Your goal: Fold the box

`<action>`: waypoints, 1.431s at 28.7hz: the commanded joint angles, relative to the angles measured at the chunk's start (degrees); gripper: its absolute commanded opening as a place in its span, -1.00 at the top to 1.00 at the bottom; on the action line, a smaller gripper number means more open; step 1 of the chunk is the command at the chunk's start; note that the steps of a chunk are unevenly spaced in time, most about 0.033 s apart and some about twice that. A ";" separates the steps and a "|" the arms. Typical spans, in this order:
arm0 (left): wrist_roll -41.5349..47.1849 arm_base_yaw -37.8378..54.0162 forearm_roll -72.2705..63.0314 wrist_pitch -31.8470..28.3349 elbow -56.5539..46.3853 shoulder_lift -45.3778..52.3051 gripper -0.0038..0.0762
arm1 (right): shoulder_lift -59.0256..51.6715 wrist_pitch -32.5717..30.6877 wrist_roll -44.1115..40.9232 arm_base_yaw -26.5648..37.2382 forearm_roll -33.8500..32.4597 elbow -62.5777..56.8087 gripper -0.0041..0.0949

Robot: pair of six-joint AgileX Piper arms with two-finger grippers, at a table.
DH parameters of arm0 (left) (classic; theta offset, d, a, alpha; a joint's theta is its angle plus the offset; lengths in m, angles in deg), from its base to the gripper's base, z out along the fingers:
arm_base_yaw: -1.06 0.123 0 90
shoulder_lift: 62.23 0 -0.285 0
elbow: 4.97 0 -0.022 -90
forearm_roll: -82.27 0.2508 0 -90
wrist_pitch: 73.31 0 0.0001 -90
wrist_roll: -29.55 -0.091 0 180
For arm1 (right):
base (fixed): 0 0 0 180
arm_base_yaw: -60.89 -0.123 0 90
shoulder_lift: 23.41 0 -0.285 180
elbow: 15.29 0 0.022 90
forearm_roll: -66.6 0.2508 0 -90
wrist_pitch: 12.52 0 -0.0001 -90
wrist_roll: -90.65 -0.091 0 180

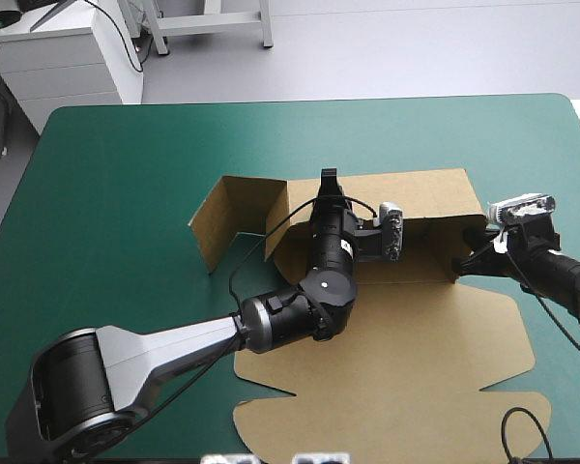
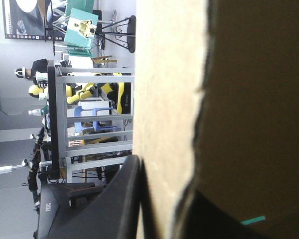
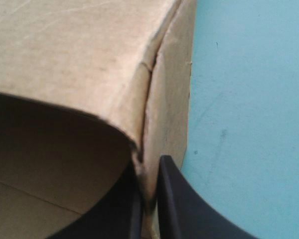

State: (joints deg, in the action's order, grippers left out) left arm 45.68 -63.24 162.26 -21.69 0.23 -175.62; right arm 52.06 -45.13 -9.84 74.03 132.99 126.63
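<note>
1. Grips the top edge of the box (image 1: 396, 329)'s raised far wall with the left pincer (image 1: 327, 182): black fingers all but closed, nothing but the thickness of the board between them.
2. Presses one finger (image 2: 122, 204) flat against the pale, lit face of that wall in the left wrist view; has the other on the shaded side, a dark shape against dark board.
3. Pinches the right-hand end of the same wall at its corner with the right pincer (image 3: 149, 189): fingers nearly together, a thin layer of board clamped edge-on between the tips.
4. Lies on the teal-green cover (image 1: 126, 174) of the bench (image 1: 77, 126), from the middle toward the right edge: box only partly raised, far wall upright, a side flap (image 1: 216, 224) at the left end standing and angled toward the robot, the broad near panel flat.
5. Matt brown board throughout, smooth with faint scuffs and creases; cut edges slightly ragged where seen close.
6. Near panel's outline irregular: notches along the left and right sides, a rounded tab at the near right corner.
7. At the right-hand corner, a fold seam running up the wall, and beside it a sheet bent in a soft curve over a shaded hollow.
8. Bare teal-green cover just outside that corner, plain apart from a few small specks.
</note>
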 commanded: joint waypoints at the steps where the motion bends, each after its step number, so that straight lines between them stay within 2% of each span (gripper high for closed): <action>1: 1.37 -0.12 1.44 0.25 1.40 2.67 0.39 | -1.04 2.37 -3.50 0.42 0.50 1.74 0.92; 3: 1.37 -0.95 1.44 0.03 1.40 2.67 0.12 | -1.04 4.11 -6.62 0.30 -2.23 1.74 0.92; 4: 1.37 -1.82 1.73 0.03 1.40 2.67 0.08 | -1.04 5.21 -8.01 -0.12 -3.51 1.74 0.92; 9: 1.50 -6.96 5.68 0.96 1.40 2.67 0.08 | 0.10 6.36 -10.49 -1.87 -6.33 1.74 0.92; 20: 2.91 -18.43 7.30 7.51 1.40 4.84 0.08 | 1.72 6.72 -12.00 -2.33 -6.45 1.74 0.92; 21: 3.11 -19.31 7.30 7.72 1.40 5.56 0.11 | 1.72 6.72 -12.00 -2.33 -6.55 1.74 0.92; 23: 3.94 -20.21 8.03 7.72 1.40 7.12 0.30 | 1.72 6.72 -12.25 -2.33 -6.94 1.74 0.92; 26: 3.92 -20.62 9.98 7.58 1.40 10.69 0.92 | 1.62 6.45 -12.21 -2.33 -7.60 1.74 0.92; 34: 4.08 -13.57 5.17 1.63 3.79 21.01 0.90 | -1.13 4.49 -15.59 -2.33 -10.35 4.63 0.92; 41: 4.11 2.15 -6.86 -2.98 6.41 27.90 0.90 | -1.12 -1.74 -31.89 -2.57 -23.08 13.75 0.92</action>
State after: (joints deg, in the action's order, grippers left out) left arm 48.86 -66.44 157.62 -22.67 4.28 -151.88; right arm 52.56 -45.70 -34.71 71.64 112.11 135.36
